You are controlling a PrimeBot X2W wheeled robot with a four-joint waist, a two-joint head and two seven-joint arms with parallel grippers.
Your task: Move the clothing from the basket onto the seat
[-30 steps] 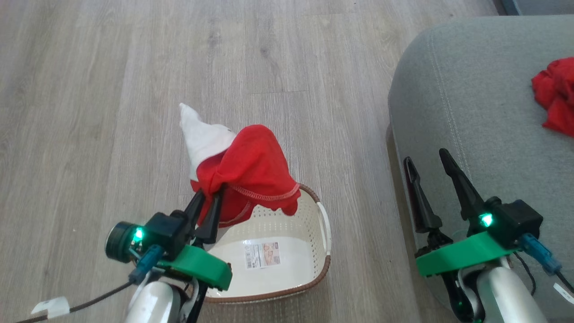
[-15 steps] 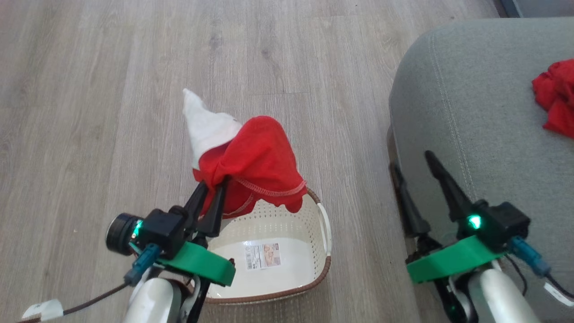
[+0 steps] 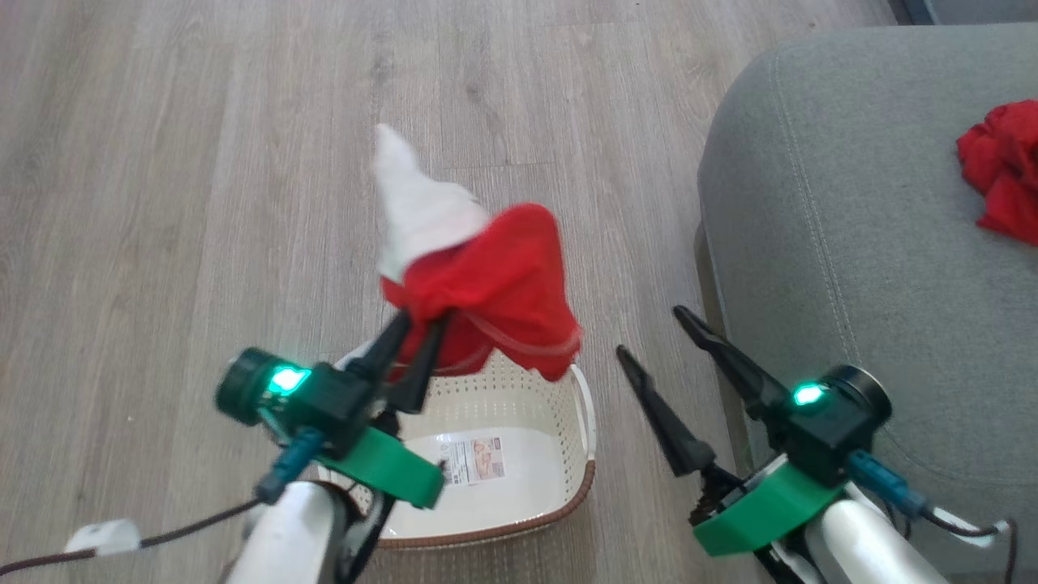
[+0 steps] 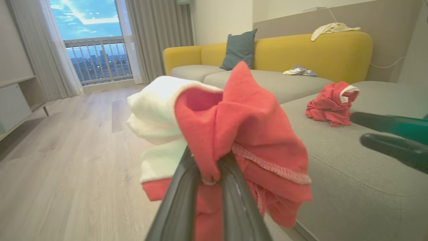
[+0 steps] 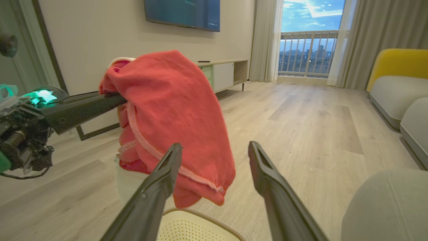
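My left gripper (image 3: pixel 420 323) is shut on a red garment with white lining (image 3: pixel 495 284), which hangs in the air above the far edge of the cream basket (image 3: pixel 519 397). In the left wrist view the fabric (image 4: pixel 247 127) bunches over the fingertips (image 4: pixel 187 167). The basket's inside shows just its label sticker. My right gripper (image 3: pixel 649 331) stands open between basket and seat (image 3: pixel 851 243), nothing in its jaws; in its own view the gripper (image 5: pixel 214 145) points at the hanging garment (image 5: pixel 167 93). Another red garment (image 3: pixel 997 178) lies on the seat.
Wood floor (image 3: pixel 203 162) runs to the left and beyond the basket. A yellow-backed sofa (image 4: pixel 311 50) with a teal cushion and loose cloths stands behind the seat. A low TV cabinet (image 5: pixel 227 73) lines the left wall.
My left gripper has carried the garment up and to the right, towards the seat. My right gripper has swung left off the seat's edge into the gap beside the basket.
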